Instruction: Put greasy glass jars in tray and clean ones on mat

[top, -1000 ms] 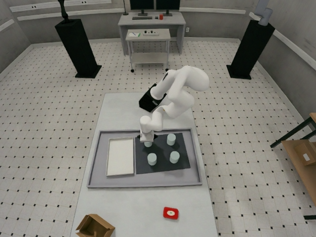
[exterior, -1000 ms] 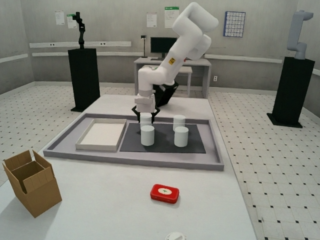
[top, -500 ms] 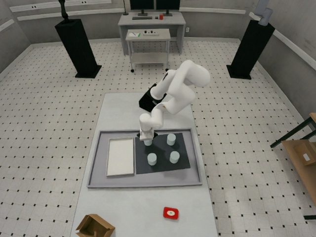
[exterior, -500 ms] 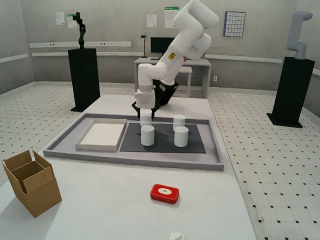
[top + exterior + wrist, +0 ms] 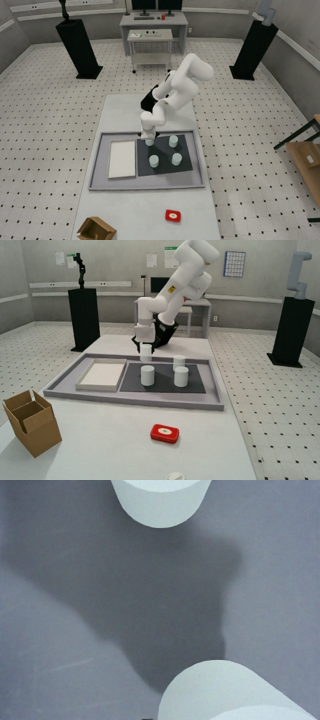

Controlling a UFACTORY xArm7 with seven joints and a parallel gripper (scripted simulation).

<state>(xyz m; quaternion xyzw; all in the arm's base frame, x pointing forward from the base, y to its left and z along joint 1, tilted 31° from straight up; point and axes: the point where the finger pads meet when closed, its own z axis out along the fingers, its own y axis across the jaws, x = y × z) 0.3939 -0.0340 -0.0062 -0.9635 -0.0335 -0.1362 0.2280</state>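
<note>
While above the drying mat (image 5: 164, 152) (image 5: 165, 385) (image 5: 275, 605), with a jar (image 5: 149, 142) (image 5: 146, 354) (image 5: 215, 690) in the hand's (image 5: 149, 140) (image 5: 146, 351) grip, apart from three others.

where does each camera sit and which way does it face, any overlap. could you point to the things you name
Top: high in front of the table, looking steeply down toward the arm (image 5: 178, 87); arm and jaws (image 5: 148, 136) show.
Exterior: lower, same side, facing the arm (image 5: 178, 273) and jaws (image 5: 146, 349).
Wrist: on the arm, looking down; two jars, little of the arm itself.
Top and exterior share the tray (image 5: 108, 160) (image 5: 96, 387).

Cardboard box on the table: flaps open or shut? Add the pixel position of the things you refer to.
Open; the flaps of the cardboard box (image 5: 109, 228) (image 5: 41, 438) stand up, exposing its inside.
</note>
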